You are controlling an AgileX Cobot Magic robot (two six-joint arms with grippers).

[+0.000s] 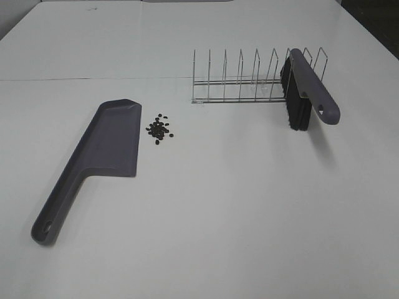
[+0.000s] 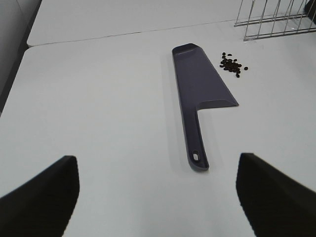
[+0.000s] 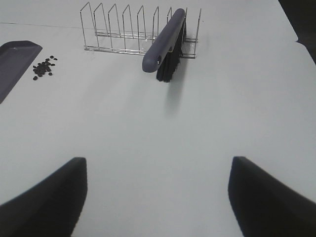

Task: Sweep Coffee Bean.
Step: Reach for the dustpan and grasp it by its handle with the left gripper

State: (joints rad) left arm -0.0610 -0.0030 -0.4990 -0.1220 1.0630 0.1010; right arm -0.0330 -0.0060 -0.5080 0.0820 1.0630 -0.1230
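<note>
The coffee beans (image 1: 159,128) lie in a loose cluster on the white table, just right of the grey-purple dustpan (image 1: 112,140), which lies flat with its handle toward the front left. They also show in the left wrist view (image 2: 233,65) beside the dustpan (image 2: 197,84), and in the right wrist view (image 3: 44,68). The brush (image 1: 312,87) leans in the wire rack (image 1: 240,78), black bristles down; it also shows in the right wrist view (image 3: 163,42). My left gripper (image 2: 157,156) is open and empty, short of the dustpan handle. My right gripper (image 3: 159,159) is open and empty, well short of the brush. Neither gripper shows in the exterior view.
The wire rack (image 3: 123,29) stands at the back centre-right, with several upright dividers. A seam between table panels (image 1: 93,79) runs across behind the dustpan. A dark edge borders the table at the far right (image 1: 374,18).
</note>
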